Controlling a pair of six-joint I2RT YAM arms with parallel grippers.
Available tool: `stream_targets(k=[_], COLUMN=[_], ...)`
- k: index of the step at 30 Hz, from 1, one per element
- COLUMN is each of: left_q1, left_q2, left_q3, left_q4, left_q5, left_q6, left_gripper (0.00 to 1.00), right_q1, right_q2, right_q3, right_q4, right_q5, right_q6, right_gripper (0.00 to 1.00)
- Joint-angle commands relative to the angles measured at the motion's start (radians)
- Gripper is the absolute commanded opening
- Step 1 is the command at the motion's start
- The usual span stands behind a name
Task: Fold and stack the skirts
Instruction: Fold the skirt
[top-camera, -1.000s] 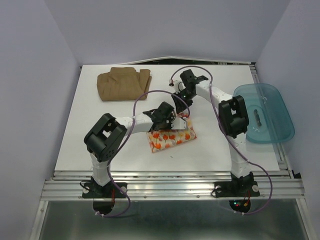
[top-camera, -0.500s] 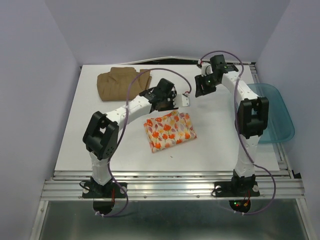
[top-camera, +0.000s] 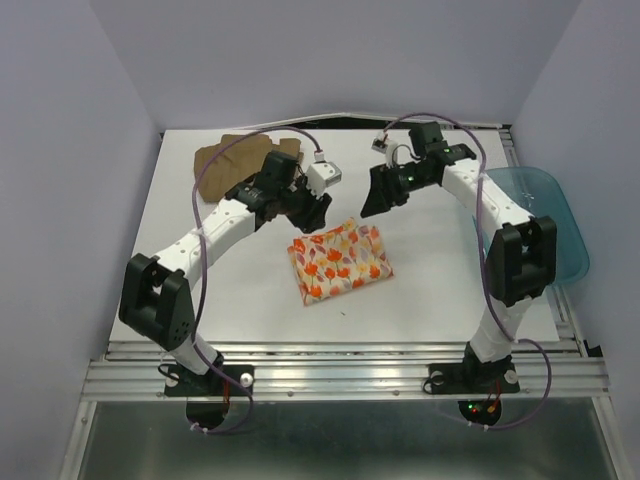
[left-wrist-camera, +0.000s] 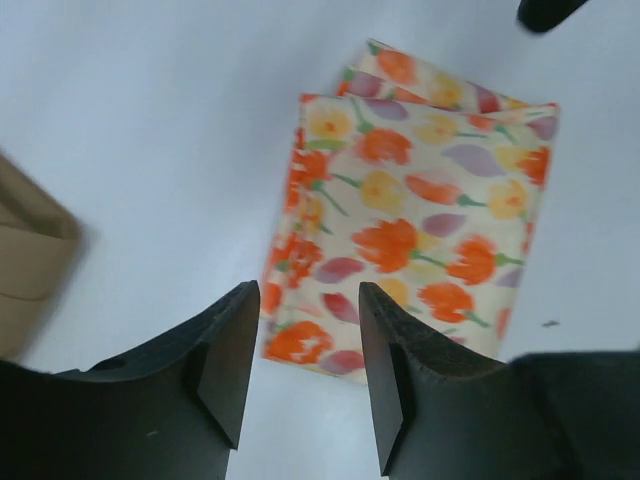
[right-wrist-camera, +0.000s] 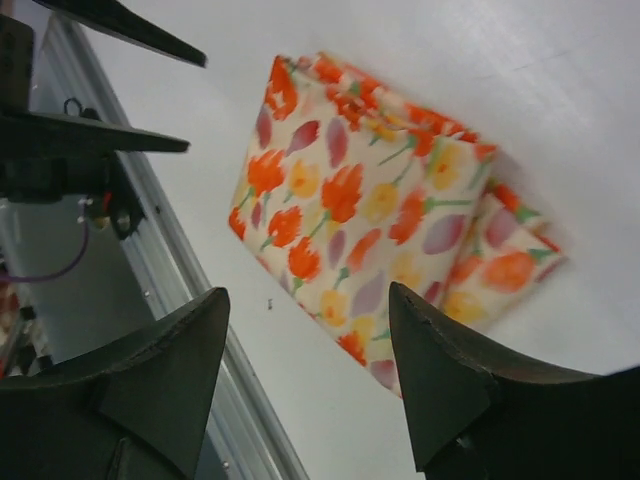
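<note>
Hovering over the counter (top-camera: 430, 280), I am keeping my left gripper (top-camera: 312, 212) and right gripper (top-camera: 375, 197) parted and empty. The folded leaf-print skirt (top-camera: 338, 260) is lying just near of both, its long axis running roughly left to right. The folded tan skirt (top-camera: 225, 165) is sitting far left, closest to my left gripper.

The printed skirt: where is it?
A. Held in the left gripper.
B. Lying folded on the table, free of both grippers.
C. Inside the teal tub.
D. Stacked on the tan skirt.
B: the printed skirt lies folded on the table, and the wrist views show the left gripper and the right gripper open above it, holding nothing.
</note>
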Motion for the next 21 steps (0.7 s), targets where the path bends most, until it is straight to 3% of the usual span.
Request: stream_targets(k=[1,5,10,16,21], left_q1=[0.002,0.047,0.198,0.212,0.212], left_q2=[-0.038,0.008,0.213,0.399,0.396], left_q3=[-0.195,-0.312,-0.326,-0.147,-0.018], left_q4=[0.199,0.305,0.333,0.318,0.275], left_q5=[0.235,0.307,0.426,0.407,0.381], left_q6=[-0.354,-0.470,-0.475,-0.436,-0.393], left_gripper=[0.53,0.50,0.44,0.42,0.45], right_q1=[0.086,0.086,0.086,0.040,0.018], right_q2=[0.028,0.108,0.192,0.225,0.193], right_q3=[-0.125,-0.154,-0.197,-0.312,-0.299], right_q4=[0.025,0.047,0.122,0.264,0.269], right_q5=[-0.177,-0.159,-0.076,0.121,0.185], right_q6=[0.036,0.019,0.038,0.122,0.142], right_gripper=[0.70,0.69,0.63,0.54,0.52])
